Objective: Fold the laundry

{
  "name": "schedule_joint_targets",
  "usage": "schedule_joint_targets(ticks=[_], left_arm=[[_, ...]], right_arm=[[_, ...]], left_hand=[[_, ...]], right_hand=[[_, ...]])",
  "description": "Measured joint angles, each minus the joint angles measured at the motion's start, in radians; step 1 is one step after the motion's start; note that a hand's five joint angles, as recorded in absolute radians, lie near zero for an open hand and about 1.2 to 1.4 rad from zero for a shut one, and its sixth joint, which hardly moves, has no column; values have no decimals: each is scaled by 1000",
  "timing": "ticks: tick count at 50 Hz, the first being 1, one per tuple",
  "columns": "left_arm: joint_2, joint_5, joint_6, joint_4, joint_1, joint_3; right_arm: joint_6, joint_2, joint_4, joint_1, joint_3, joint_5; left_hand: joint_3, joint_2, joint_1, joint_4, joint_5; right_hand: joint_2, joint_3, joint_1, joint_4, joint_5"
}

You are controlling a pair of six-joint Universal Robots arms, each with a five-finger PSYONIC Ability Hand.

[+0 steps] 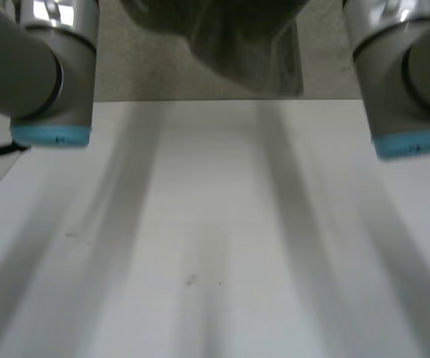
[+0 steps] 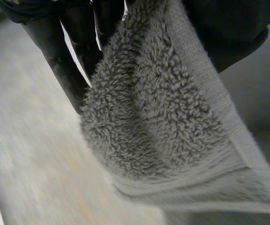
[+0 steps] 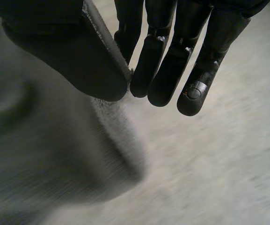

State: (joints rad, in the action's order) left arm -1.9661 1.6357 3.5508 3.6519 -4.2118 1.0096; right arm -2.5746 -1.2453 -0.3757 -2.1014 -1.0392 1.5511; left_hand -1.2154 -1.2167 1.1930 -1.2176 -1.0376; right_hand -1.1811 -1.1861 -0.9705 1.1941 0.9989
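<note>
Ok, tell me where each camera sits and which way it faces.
Head view: behind and between left arm and right arm, looking down at the white table; towel hangs beyond it.
Left wrist view: on the left wrist, looking along the left hand pinching the towel.
Right wrist view: likewise, right hand pinching it.
Shared: all three show the towel.

— Where's the head camera?
— Up behind, between the left arm (image 1: pixel 43 74) and right arm (image 1: pixel 408 74), looking down on the white table (image 1: pixel 200 246). The grey towel (image 1: pixel 229 37) hangs at the frame's upper middle.
— The wrist ones?
— Each rides its wrist, close on that same towel.
</note>
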Motion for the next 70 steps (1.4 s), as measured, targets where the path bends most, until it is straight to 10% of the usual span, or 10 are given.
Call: schedule_joint_targets(ticks=[33, 42, 70], left_arm=[[81, -101, 188, -133, -38, 925], [142, -97, 205, -130, -37, 974], [142, -96, 201, -119, -43, 1001]], right_arm=[[-10, 39, 633, 2, -556, -182], [-45, -77, 629, 35, -488, -221], [290, 442, 635, 50, 2, -225]], left_hand=[[0, 0, 0, 0, 0], [0, 0, 0, 0, 0], [0, 0, 0, 0, 0]], right_hand=[[85, 87, 26, -94, -64], [712, 724, 554, -734, -713], [657, 654, 525, -663, -655]])
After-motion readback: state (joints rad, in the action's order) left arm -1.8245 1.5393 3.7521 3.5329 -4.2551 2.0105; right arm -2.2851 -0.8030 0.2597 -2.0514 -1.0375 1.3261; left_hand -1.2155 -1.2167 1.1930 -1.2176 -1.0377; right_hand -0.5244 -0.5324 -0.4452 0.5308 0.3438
